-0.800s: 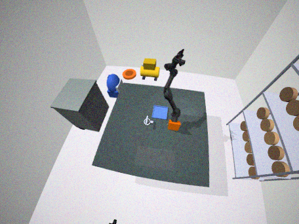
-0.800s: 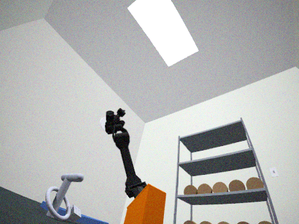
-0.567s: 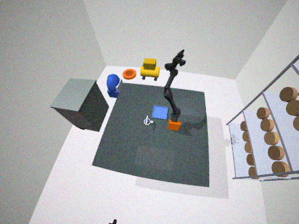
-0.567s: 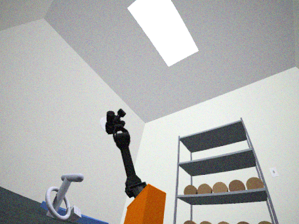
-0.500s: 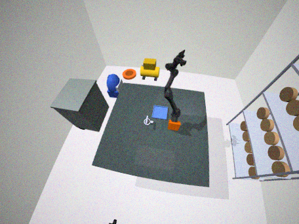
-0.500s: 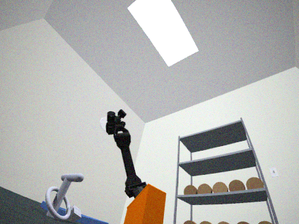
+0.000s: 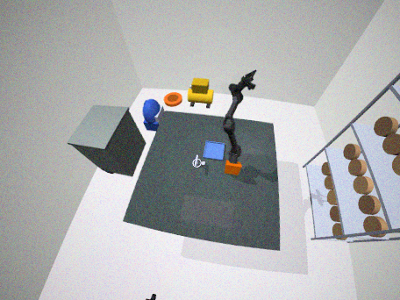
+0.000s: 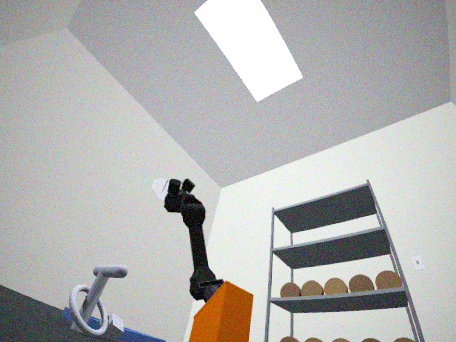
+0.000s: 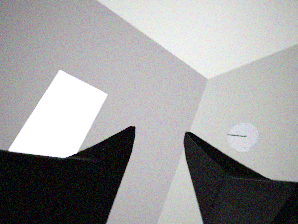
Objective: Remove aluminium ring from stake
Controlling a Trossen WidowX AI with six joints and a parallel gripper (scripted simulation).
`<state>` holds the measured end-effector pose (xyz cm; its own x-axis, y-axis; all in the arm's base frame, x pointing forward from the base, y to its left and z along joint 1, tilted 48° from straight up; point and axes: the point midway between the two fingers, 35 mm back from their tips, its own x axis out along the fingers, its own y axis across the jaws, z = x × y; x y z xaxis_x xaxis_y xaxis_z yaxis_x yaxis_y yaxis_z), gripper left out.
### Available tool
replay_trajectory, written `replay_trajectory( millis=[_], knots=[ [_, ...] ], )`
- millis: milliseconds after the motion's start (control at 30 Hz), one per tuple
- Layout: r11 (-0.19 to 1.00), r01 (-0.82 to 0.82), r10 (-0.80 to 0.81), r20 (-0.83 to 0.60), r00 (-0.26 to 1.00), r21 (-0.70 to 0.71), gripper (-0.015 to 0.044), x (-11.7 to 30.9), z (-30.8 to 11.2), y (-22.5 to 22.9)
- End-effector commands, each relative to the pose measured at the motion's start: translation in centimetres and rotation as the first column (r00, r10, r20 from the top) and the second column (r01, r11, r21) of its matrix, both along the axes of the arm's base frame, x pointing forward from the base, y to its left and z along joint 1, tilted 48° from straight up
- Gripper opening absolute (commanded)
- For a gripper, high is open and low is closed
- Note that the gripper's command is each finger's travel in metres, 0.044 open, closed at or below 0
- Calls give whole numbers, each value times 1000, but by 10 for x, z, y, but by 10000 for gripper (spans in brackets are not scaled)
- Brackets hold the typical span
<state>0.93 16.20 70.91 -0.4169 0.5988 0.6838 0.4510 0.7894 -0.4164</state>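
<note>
Partly open, at roughly the middle of their travel, the two jaws of my one gripper have hold of nothing; they are raised high, well apart from the stake. From left to right, as seen from above: one grey cabinet, then one blue rounded object, one small black object cut off by the bottom edge, one orange disc and one yellow machine. Near the middle, one aluminium ring with one tab encircles the one steel stake, below its cross-bar. Just beside them lies one blue tray; the ring is outside it. Next come one orange block and my one black arm, rising from it. At far right, one shelf rack holds round brown pieces, thirteen visible from above, some cut off. Beneath the stake and tray is a dark tabletop above a white floor. Pale walls and a grey ceiling with one bright rectangular light enclose the room.
</note>
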Motion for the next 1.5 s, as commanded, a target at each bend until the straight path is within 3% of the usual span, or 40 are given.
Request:
replay_trajectory(
  millis=[0,1467],
  knots=[
    [999,-12,10,41,999,44,200,-16,1,-12],
    [862,-223,54,356,933,455,200,-125,-19,-158]
  ],
)
